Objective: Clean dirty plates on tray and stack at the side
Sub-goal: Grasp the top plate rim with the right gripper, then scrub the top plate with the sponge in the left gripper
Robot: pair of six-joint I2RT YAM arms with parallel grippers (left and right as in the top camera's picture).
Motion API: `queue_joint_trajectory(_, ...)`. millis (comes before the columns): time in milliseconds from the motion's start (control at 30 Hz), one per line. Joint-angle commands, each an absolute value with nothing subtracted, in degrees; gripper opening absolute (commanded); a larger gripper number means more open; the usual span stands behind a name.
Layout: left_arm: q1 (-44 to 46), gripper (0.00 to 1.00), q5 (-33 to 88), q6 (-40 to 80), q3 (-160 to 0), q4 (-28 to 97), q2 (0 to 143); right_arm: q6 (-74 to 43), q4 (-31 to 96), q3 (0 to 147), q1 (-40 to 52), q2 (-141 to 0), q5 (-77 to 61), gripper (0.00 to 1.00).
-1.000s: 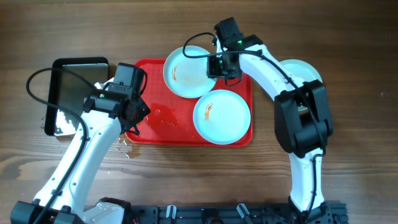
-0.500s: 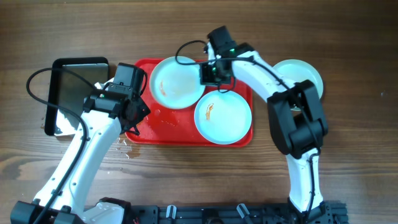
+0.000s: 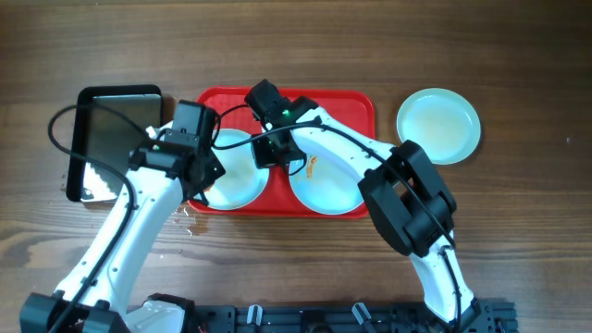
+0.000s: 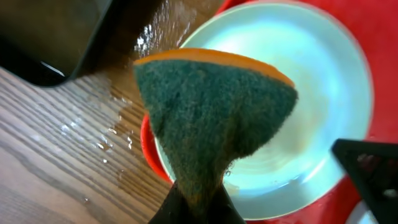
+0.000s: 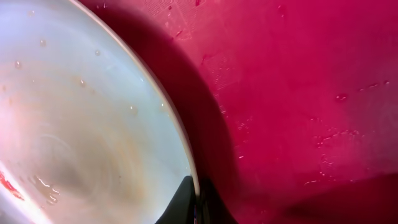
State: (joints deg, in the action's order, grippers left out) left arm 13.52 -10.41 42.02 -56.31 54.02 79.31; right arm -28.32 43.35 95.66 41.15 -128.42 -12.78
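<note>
plate [image 5: 81,124] pale, perhaps brown-filmed | right tool [image 5: 198,200] pinches its rim | left tool [image 4: 196,210] grips sponge [image 4: 211,118]

Red tray [image 3: 352,103], pale mint plates [image 3: 439,125], green-orange sponge [image 4: 211,112]

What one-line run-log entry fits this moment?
left gripper shut on sponge over left plate; right gripper shut on its rim; smeared plate on tray; third plate off tray
</note>
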Motion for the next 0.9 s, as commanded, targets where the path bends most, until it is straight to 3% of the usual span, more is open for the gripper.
queue_joint_trajectory(0, 13.39, 0.04, 0.34, 36.25, -49.95, 44.45, 79.53, -28.69, 43.79, 95.13, 40.21, -129.78, -8.71, 0.04)
queue_joint_trajectory(67, 13.39, 0.04, 6.5, 34.94, -46.11, 37.34, 79.53, -28.77, 43.83, 95.13, 40.21, -129.78, -7.2, 0.04)
queue_joint_trajectory(167, 13.39, 0.04, 6.63, 35.14, -43.07, 32.77, 79.53, -33.19, 45.32, 95.13, 40.05, -129.75, 1.34, 0.04)
queue_joint_trajectory(567, 13.39, 0.04, 8.38, 35.31, -42.96, 18.0, 95.79, -32.97, 45.5, 95.13, 40.05, -129.78, 0.23, 0.04)
queue_joint_trajectory(667, 13.32, 0.04, -0.69, 34.92, -42.96, 20.53, 97.14, -32.93, 45.65, 95.13, 40.05, -129.78, 0.23, 0.04)
queue_joint_trajectory(767, 13.32, 0.04, -22.39, 34.92, -43.13, 28.08, 97.08, -32.77, 45.91, 95.13, 40.05, -129.78, 0.23, 0.04)
queue_joint_trajectory(867, 13.32, 0.04, -31.97, 34.92, -45.06, 33.21, 96.99, -32.53, 45.87, 95.13, 40.05, -129.78, 0.23, 0.04)
